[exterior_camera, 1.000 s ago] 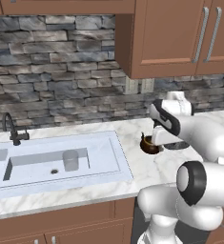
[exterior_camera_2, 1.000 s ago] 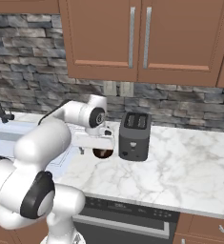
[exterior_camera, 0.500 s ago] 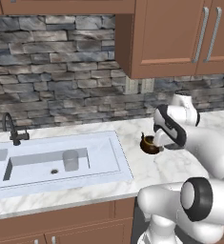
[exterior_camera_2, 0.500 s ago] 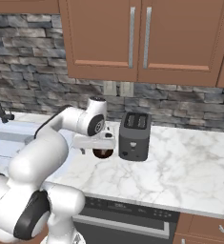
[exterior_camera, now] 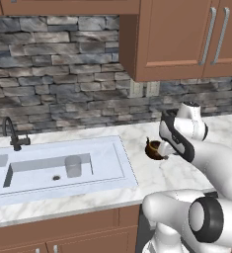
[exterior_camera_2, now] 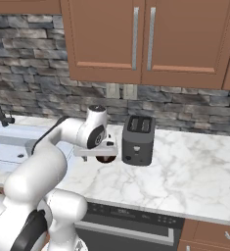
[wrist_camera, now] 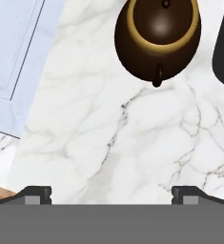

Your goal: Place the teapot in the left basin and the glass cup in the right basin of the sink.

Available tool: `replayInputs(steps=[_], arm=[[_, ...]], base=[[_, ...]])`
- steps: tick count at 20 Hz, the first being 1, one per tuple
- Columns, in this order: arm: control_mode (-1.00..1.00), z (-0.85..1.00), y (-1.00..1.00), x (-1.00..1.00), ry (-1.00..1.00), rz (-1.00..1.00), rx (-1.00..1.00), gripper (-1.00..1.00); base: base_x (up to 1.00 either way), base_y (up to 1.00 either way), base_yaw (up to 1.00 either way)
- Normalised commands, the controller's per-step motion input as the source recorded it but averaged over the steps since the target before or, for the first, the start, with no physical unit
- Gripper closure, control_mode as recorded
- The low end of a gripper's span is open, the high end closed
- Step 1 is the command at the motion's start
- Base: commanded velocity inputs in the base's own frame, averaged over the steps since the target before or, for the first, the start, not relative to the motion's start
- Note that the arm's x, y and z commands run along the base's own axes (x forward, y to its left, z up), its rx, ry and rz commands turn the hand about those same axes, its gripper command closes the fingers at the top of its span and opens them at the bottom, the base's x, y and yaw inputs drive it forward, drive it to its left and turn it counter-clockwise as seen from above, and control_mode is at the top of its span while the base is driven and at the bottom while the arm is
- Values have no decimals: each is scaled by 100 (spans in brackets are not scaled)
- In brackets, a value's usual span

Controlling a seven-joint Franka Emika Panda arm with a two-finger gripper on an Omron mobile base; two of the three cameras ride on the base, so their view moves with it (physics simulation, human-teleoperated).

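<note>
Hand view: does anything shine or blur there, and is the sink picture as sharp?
Hand view: the squat dark-brown teapot with its golden rim carries one soft pale glint on its lid, and the white marble counter looks sharp. Left base view: the translucent grey glass cup looks faint against the pale sink.

The robot's arm [exterior_camera: 206, 163] is built of smooth, glossy white shells, rounded and bulbous like a chain of thick sleeves. Where the segments meet, dark charcoal rings mark the joints, and the big elbow in the left base view carries a round grey cap set inside a black ring. A black band runs lengthwise along the forearm shell near the wrist. In the right base view the wrist joint shows a dark circular disc face with a grey centre, and a small dark cap tops the link above it. The hand is a flat white block. The fingertips [wrist_camera: 35, 194] are small, dark, squared blocks with grey pads.
</note>
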Motion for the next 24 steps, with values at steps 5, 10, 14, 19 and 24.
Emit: replayInputs(steps=[5, 10, 14, 19, 24], arm=[[-100, -2, -1, 8, 0, 0, 0, -100], [-100, 0, -3, 9, 0, 0, 0, -100], [-100, -5, 0, 8, -4, 0, 0, -100], [-100, -8, 0, 6, -6, 0, 0, -100], [-100, -11, 0, 3, -6, 0, 0, -100]], base=[[0, 0, 0], [0, 0, 0], [0, 0, 0], [0, 0, 0], [0, 0, 0]])
